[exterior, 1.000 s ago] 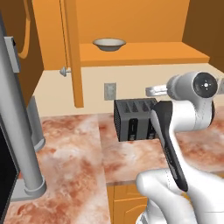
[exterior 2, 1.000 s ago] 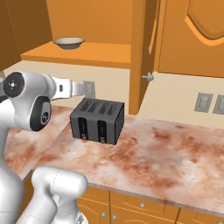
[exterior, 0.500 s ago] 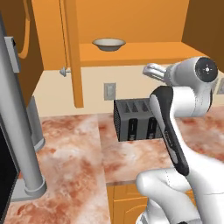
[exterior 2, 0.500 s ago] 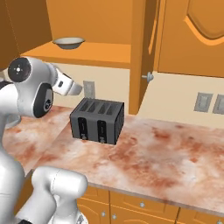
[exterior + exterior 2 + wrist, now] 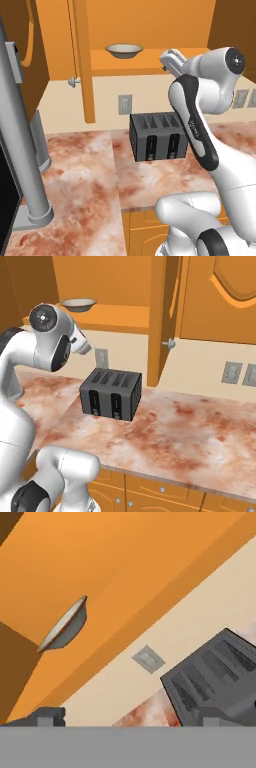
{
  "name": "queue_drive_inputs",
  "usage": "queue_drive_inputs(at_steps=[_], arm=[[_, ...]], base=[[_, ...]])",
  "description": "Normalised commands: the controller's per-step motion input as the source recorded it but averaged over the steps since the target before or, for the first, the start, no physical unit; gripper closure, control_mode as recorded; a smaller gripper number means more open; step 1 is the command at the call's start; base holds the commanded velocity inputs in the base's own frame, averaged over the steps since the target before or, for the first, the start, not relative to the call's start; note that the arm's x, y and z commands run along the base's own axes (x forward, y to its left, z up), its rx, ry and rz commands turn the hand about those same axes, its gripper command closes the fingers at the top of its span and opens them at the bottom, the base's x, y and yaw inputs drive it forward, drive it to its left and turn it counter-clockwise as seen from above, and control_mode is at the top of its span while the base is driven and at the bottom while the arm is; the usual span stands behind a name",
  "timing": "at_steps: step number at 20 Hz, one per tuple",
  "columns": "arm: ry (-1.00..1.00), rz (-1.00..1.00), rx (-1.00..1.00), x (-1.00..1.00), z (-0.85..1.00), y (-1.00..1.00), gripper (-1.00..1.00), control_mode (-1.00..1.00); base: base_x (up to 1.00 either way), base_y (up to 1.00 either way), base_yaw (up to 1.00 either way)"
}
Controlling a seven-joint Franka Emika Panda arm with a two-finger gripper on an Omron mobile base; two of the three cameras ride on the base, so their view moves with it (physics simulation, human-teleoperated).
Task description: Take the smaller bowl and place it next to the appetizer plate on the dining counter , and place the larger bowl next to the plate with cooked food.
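A shallow beige-grey bowl with a pale inside, the smaller bowl, sits on the orange shelf of an open wall cabinet. My gripper is raised to about shelf height, to the right of the bowl and apart from it. Its fingertips stand wide apart with nothing between them, so it is open. The larger bowl and the dining counter are out of view.
A black toaster stands on the marbled wall counter below the shelf. An open cabinet door hangs beside the shelf. A grey post rises at the left. A wall outlet sits under the shelf.
The arm has lifted and swung the hand upward, from beside the toaster to shelf level, closer to the bowl. The bowl and the toaster have not moved.
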Motion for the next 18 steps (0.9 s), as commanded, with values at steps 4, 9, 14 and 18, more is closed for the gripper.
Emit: queue_drive_inputs(at_steps=[4, 9, 14, 18], arm=[[0.00, 0.00, 0.16, 0.59, 0.35, 0.29, -1.00, -1.00], [0.00, 0.00, 0.08, 0.62, 0.26, 0.21, -1.00, -1.00], [0.00, 0.01, -0.01, 0.78, 0.01, 0.17, -1.00, -1.00], [0.00, 0.05, -0.14, 0.74, 0.00, 0.14, -1.00, -1.00]], base=[[0.00, 0.00, 0.00], [0.00, 0.00, 0.00], [0.00, 0.00, 0.00], [0.00, 0.00, 0.00]])
